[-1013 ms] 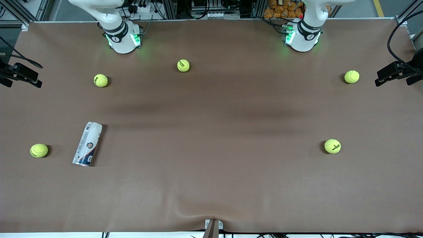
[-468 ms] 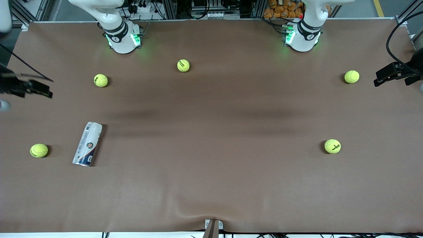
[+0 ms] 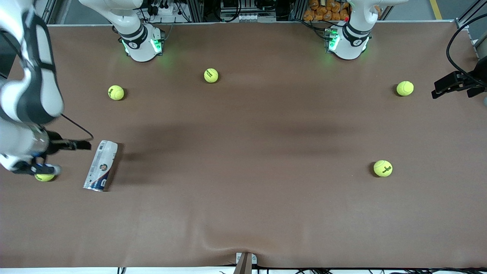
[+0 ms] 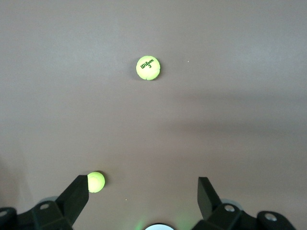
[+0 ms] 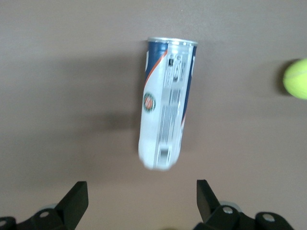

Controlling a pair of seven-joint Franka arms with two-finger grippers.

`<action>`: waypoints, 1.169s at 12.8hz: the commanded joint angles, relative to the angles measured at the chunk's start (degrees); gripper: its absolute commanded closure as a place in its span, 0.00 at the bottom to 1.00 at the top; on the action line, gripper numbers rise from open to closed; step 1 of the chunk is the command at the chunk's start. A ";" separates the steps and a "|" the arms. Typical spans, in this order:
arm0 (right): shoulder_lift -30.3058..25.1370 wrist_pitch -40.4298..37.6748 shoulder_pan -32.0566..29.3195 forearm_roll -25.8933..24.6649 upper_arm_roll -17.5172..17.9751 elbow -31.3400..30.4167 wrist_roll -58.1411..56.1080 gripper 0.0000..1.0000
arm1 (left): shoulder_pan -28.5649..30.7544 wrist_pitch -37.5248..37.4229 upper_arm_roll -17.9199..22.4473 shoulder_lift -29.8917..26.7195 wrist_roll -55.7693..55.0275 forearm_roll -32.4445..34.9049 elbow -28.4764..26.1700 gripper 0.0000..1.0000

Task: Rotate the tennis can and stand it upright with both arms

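**Approach step: R gripper lining up on the can, nothing held yet**

The tennis can (image 3: 101, 166) lies on its side on the table (image 3: 243, 213), toward my R arm's end, silvery rim pointing at the front camera and the rounded white end toward the robot bases. It's my landmark for everything below.

My right gripper (image 5: 139, 199) hangs in the air beside the can's rounded end; in the wrist view the can sits just ahead of the fingers (image 5: 76, 196), not between them. Jaws spread wide, wider than the can's body, gripping nothing. No contact w/ the can.

My left gripper (image 4: 143, 194) waits well apart from the can, over the L arm's end of the table. Jaws also wide apart, empty.

Tennis balls: one (image 3: 45, 177) just beside the can on the table-edge side, partly hidden under my R wrist; another (image 3: 116, 92) farther from the front camera than the can; the rest well apart from it.

Step, as I judge it: approach/pre-grasp, task barely begun. Next move prob. calls for bringing the R fingers down astride the can's body, square to its long axis, w/o nudging it into a roll. The L arm must then come across to share the rotate and stand it up.
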 commanded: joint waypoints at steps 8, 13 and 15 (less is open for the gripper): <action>15.59 16.22 -3.98 2.21 0.81 1.67 -8.45 0.00 | 1.56 -1.13 -0.61 0.31 1.25 -0.82 0.64 0.00; 16.38 16.13 -3.80 2.21 0.81 0.70 -8.63 0.00 | 1.03 -1.13 -0.61 0.49 1.08 -0.82 0.65 0.00; 16.56 16.13 -3.54 2.21 0.81 0.79 -9.76 0.00 | 1.64 -1.13 -0.61 0.49 1.34 -0.91 0.64 0.00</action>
